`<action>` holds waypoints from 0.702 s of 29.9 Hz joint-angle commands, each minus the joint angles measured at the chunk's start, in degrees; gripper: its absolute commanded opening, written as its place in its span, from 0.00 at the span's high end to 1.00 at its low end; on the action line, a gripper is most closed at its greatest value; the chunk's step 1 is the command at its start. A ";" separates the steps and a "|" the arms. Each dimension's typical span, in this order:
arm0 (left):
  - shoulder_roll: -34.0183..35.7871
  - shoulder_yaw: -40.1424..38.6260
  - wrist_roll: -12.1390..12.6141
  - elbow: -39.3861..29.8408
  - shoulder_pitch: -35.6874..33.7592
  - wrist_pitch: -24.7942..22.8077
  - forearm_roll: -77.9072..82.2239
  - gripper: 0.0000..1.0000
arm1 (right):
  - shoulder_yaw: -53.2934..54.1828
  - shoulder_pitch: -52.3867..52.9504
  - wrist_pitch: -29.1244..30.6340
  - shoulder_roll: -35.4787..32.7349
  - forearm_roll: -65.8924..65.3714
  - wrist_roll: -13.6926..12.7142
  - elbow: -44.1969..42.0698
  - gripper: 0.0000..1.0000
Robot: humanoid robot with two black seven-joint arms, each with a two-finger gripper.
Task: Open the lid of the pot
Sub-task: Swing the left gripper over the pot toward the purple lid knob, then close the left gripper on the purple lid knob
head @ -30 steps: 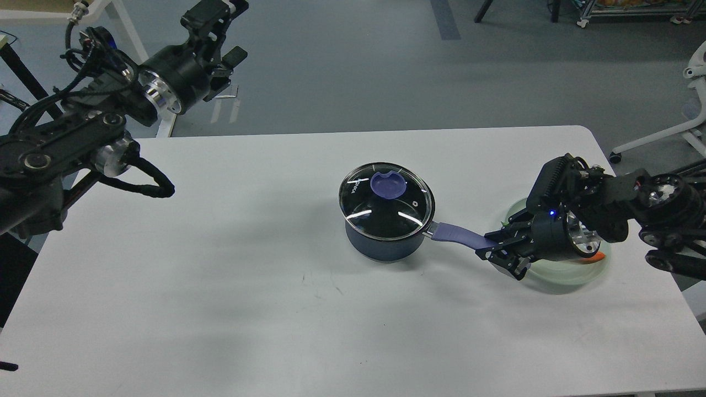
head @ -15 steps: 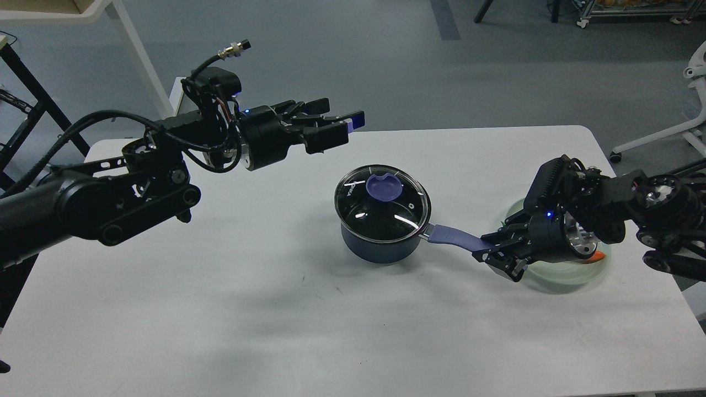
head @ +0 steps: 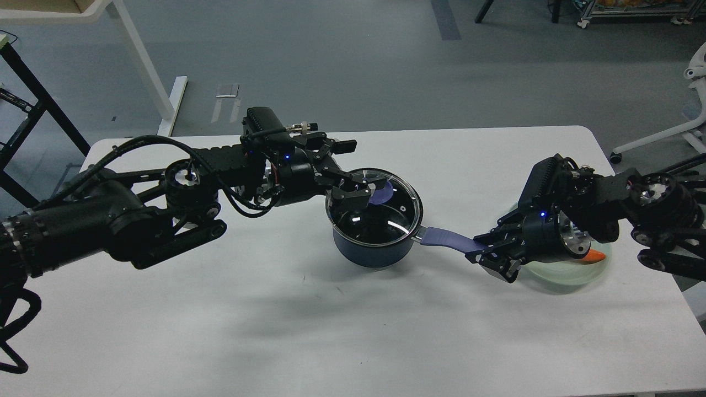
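Note:
A dark blue pot (head: pixel 372 251) stands mid-table with a glass lid (head: pixel 386 212) on it. The lid has a purple knob (head: pixel 384 192). My left gripper (head: pixel 353 175) is open and hovers over the lid's left side, with one finger (head: pixel 356 196) just left of the knob and the other finger (head: pixel 343 146) beyond the pot's rim. The knob is partly hidden by the lower finger. My right gripper (head: pixel 481 252) is shut on the far end of the pot's purple handle (head: pixel 445 238).
A pale green plate (head: pixel 562 274) holding an orange piece (head: pixel 595 255) lies under my right wrist. The white table (head: pixel 276 331) ends close behind the pot. A white frame leg (head: pixel 149 71) and a chair base (head: pixel 662 135) stand on the floor beyond.
My left arm has swung down and to the right, from above the table's back edge onto the lid, its fingers open. The pot has slid slightly left with my right gripper.

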 commanded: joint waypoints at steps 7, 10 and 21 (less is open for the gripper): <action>-2.27 6.11 0.01 2.39 0.43 3.18 0.23 0.02 | -0.17 0.08 0.08 0.96 -0.19 0.09 0.65 0.80; -2.19 6.47 0.01 2.48 0.69 3.53 0.23 0.02 | -0.17 0.17 0.08 1.05 -0.19 0.09 0.56 0.80; -2.19 6.47 -0.51 3.18 1.31 3.97 0.15 0.20 | -0.26 0.96 0.08 1.40 -0.19 0.09 0.47 0.80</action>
